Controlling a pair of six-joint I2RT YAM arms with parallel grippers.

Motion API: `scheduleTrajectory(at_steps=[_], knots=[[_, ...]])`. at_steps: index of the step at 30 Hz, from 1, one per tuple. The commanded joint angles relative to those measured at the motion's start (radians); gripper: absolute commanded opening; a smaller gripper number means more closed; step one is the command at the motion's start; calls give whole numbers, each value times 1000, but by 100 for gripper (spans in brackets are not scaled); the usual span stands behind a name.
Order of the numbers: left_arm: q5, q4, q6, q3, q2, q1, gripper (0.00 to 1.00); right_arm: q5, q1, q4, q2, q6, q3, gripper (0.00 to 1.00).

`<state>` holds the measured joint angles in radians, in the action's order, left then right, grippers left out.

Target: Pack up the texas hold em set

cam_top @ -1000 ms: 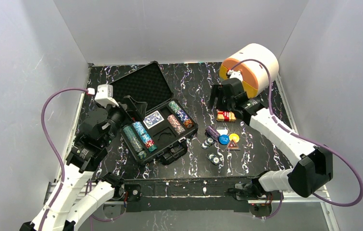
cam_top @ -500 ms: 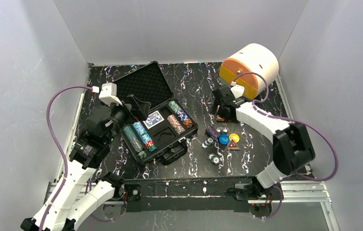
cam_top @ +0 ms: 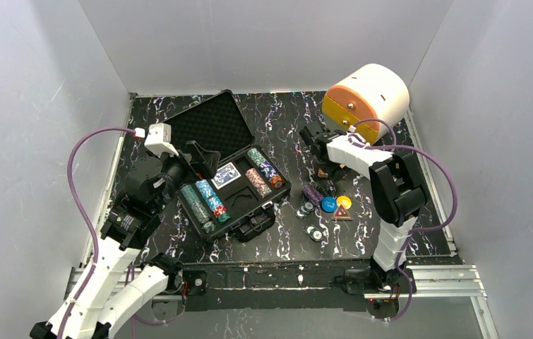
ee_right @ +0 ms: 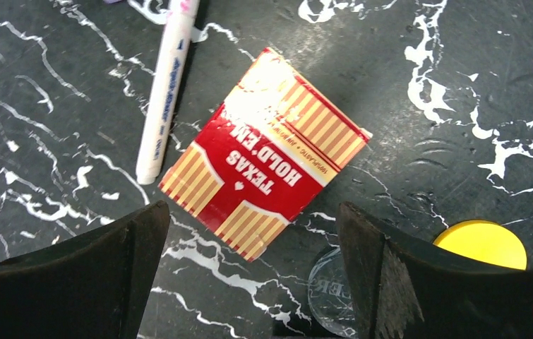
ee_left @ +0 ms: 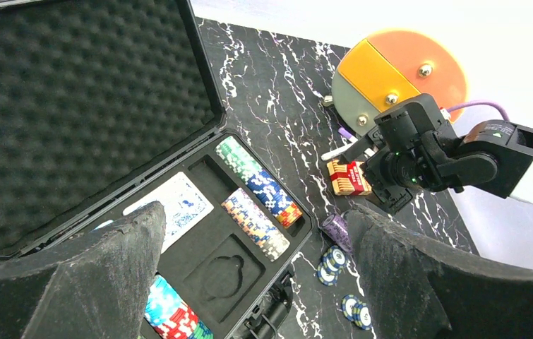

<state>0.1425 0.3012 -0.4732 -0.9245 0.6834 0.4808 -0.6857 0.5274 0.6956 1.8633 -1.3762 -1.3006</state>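
**Top view.** The black case lies open on the left half of the desk, lid laid back. Chip rows and a blue-backed deck are seated in its foam. To its right, outside the case, loose chips and round buttons lie scattered. The left tool hangs above the case, spread wide and empty.

**Left wrist view.** Its fingers frame the tray and touch nothing. One foam recess stands unfilled. Beyond the case, a red card deck lies flat on the desk under the right arm.

**Right wrist view.** The right tool is poised over that deck, jaws wide apart, gripping nothing. The deck lies at a slant to them. A white pen lies just beside it, and a yellow button is near the right finger.

**Assessment.** The boxed deck should be light and fairly stiff, with a smooth card skin that could dent. It is best taken across its long edges, with the wrist squared first and a moderate squeeze. Lying flat, it offers little edge to catch.
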Motion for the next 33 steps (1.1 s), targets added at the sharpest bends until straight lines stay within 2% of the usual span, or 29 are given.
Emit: scheduleTrajectory(at_steps=[1, 11, 13, 17, 27, 33], knots=[[12, 9, 16, -2, -4, -1, 98, -32, -21, 52, 24, -93, -34, 96], [9, 9, 27, -7, 4, -1, 98, 63, -58, -54, 53, 4, -28, 97], [9, 10, 27, -7, 4, -1, 98, 90, -62, -118, 50, 64, -16, 96], [9, 9, 25, -5, 5, -1, 98, 104, -63, -195, 30, 82, 17, 96], [-3, -14, 20, 11, 28, -1, 98, 70, -78, 63, 160, -12, -152, 97], [4, -46, 1, 47, 28, -1, 98, 123, -80, 113, 145, 2, -133, 97]])
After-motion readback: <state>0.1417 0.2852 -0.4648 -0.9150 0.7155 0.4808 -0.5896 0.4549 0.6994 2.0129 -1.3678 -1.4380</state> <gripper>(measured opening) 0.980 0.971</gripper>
